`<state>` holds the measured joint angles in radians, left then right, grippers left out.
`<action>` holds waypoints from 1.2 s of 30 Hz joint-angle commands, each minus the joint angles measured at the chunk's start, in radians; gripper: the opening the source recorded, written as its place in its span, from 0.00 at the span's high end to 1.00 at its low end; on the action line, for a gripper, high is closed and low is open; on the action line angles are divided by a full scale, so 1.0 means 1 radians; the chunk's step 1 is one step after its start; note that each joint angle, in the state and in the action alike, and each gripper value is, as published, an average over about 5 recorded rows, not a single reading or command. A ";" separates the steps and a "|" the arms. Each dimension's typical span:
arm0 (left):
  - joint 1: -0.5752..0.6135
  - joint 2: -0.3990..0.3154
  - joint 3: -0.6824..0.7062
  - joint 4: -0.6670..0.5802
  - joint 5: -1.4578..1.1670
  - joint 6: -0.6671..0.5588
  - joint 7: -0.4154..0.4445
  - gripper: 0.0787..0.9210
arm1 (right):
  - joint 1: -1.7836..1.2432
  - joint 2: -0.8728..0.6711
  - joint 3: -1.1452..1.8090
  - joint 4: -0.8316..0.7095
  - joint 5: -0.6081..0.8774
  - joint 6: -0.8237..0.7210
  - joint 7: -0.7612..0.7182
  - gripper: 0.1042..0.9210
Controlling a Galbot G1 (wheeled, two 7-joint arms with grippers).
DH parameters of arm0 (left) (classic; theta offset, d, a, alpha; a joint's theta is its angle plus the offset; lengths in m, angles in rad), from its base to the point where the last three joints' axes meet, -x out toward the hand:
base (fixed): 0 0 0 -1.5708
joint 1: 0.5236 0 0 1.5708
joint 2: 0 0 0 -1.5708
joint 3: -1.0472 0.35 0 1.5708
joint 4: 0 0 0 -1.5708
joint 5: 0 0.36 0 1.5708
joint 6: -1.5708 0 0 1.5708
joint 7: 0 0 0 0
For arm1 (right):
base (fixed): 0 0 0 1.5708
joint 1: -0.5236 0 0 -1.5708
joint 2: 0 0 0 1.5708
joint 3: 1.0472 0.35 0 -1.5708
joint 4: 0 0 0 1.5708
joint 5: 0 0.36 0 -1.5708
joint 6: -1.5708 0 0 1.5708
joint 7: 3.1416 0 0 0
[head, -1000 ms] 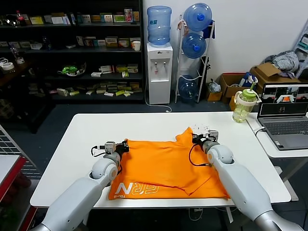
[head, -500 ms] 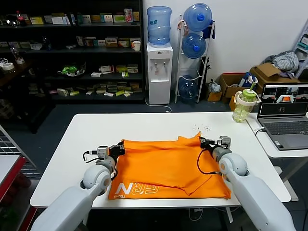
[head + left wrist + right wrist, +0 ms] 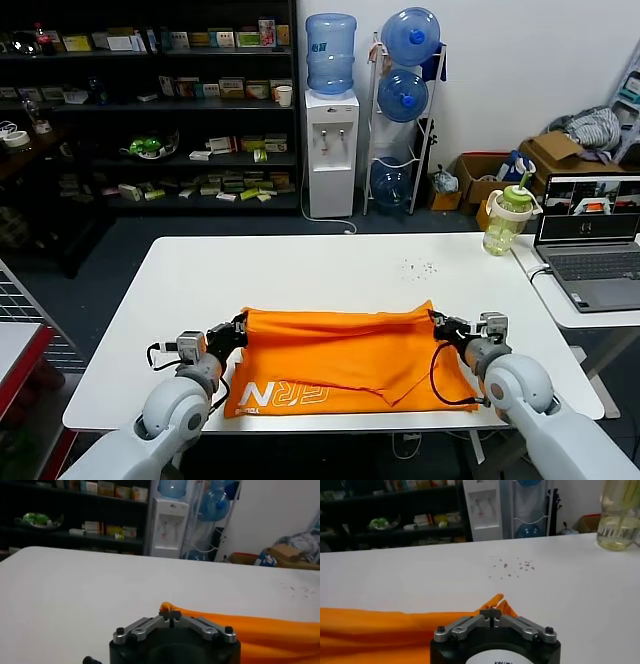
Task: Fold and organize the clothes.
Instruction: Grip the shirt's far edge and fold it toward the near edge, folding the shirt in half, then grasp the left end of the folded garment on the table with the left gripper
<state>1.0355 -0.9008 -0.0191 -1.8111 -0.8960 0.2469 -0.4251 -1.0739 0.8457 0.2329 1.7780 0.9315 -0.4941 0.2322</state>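
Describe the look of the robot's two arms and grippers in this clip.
Both arms have smooth, rounded light-grey shells ending in ball-like wrist joints. The left gripper and right gripper are black, with small silver-grey boxes mounted beside them and looping black cables at each wrist. In the wrist views, each gripper has a black cylindrical body with silver metal linkages fastened by dark screws; the right body shows a white label.

Head cam overlooks table (image 3: 300, 270); wrist cams skim it

Both my arms reach forward low over the counter, elbows bent near my body. My left gripper (image 3: 238, 328) has its fingers (image 3: 170, 615) pinched tight together. My right gripper (image 3: 440, 324), well apart on the other side, likewise has its fingers (image 3: 491, 614) clamped together, wrist level.
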 commanded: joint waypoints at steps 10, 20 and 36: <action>0.181 0.038 -0.036 -0.146 0.010 -0.007 -0.033 0.99 | -0.217 -0.055 0.111 0.216 0.039 -0.057 0.068 0.97; 0.211 0.035 -0.055 -0.152 0.031 0.001 -0.046 0.86 | -0.259 -0.061 0.168 0.236 0.042 -0.062 0.069 0.79; 0.226 -0.083 -0.064 -0.047 0.111 -0.029 -0.022 0.30 | -0.377 -0.021 0.272 0.270 0.022 -0.042 0.054 0.22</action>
<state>1.2614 -0.9123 -0.0820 -1.9208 -0.8203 0.2375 -0.4603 -1.3867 0.8077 0.4552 2.0296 0.9611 -0.5379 0.2894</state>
